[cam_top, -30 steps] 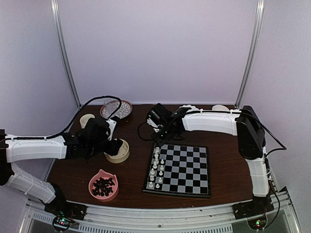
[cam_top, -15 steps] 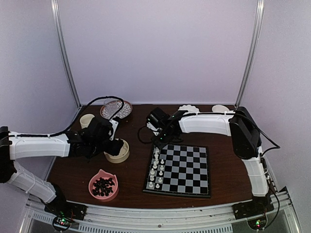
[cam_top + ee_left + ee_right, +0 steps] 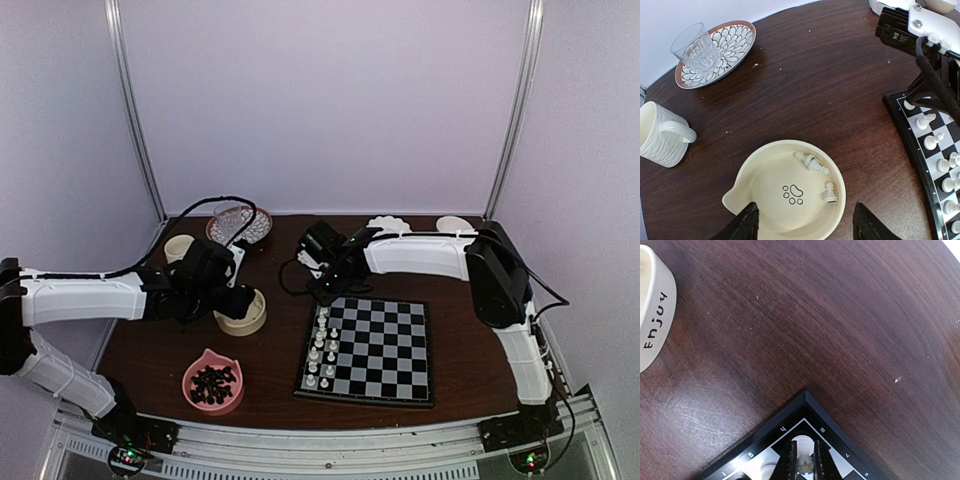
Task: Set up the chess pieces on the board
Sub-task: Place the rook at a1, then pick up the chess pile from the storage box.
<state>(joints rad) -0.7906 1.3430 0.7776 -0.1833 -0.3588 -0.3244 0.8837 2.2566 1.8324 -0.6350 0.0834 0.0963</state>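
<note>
At board (image 3: 760, 442) corner, right pincer (image 3: 805, 461) nipping chess piece (image 3: 804, 467)

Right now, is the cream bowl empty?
Not empty: at least two white pieces lie inside the bowl, in the left wrist view.

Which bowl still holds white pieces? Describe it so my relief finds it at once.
Start at the chessboard. Just left of its far left corner sits a cream bowl with a pouring lip. Unlike the pink bowl of black pieces nearer the arm bases, it has a paw print inside and a few white pieces.
</note>
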